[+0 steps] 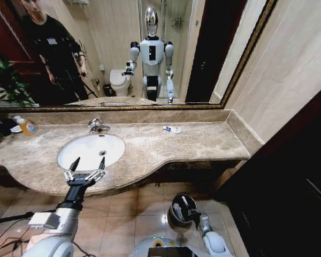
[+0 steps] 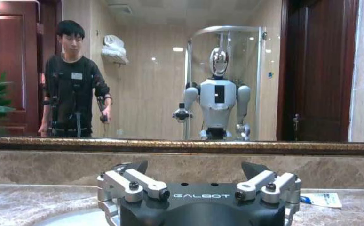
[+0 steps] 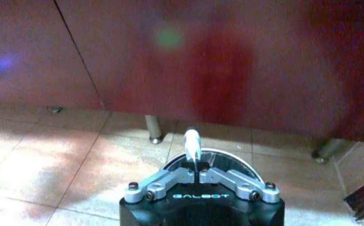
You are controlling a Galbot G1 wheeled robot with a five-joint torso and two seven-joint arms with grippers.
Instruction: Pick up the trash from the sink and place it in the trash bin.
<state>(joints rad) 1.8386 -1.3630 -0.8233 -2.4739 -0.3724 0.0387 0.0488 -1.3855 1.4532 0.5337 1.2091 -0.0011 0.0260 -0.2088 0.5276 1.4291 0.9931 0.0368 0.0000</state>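
One slim white tube — right gripper pinching it over round black bin.

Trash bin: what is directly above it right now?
The right tool hangs over the trash bin, shut on a white tube. The tool covers only a small part of the bin's inside.

Pretty clearly a hotel-style bathroom: a white oval sink with a chrome faucet sits in a beige marble worktop under a big gold-framed mirror. The mirror reflects a toilet and a glass shower stall, and the floor is tiled.
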